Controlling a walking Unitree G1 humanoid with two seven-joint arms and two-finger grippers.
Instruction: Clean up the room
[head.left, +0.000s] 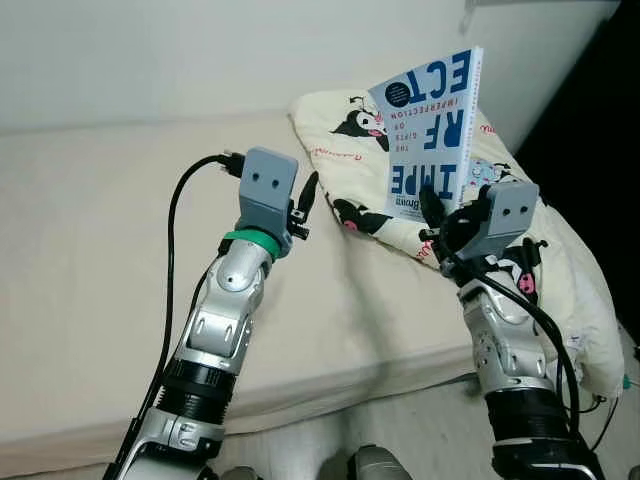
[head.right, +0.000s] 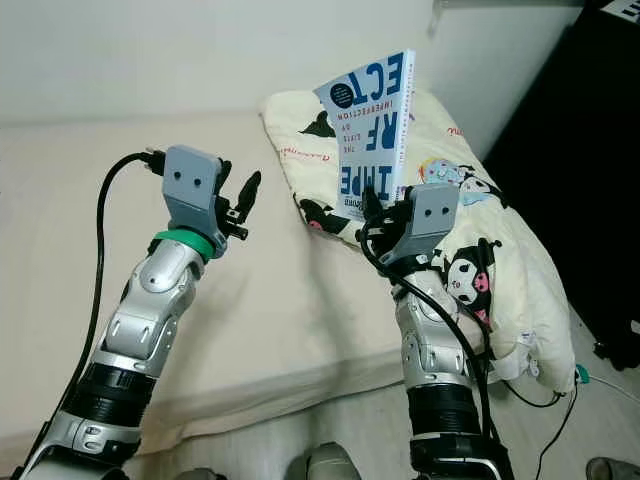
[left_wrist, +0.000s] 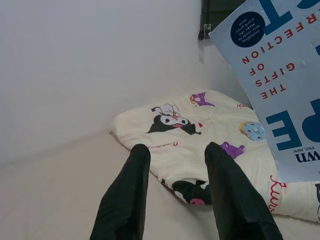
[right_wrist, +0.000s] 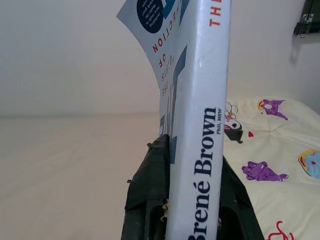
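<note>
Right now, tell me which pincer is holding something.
The right pincer: its fingers clamp the blue-and-white book, held upright above the cartoon-print quilt. The left pincer is open, holding nothing.

Cream bed takes up most of the scene, pushed up against a plain white wall — dark cabinet stands off to the right, and some cables trail on the floor beside it.

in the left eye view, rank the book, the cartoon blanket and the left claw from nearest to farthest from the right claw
1. book: clamped in the right claw, standing upright.
2. cartoon blanket: bunched on the bed just behind and beside that claw.
3. left claw: open, off to the robot's left over the bare mattress.
</note>
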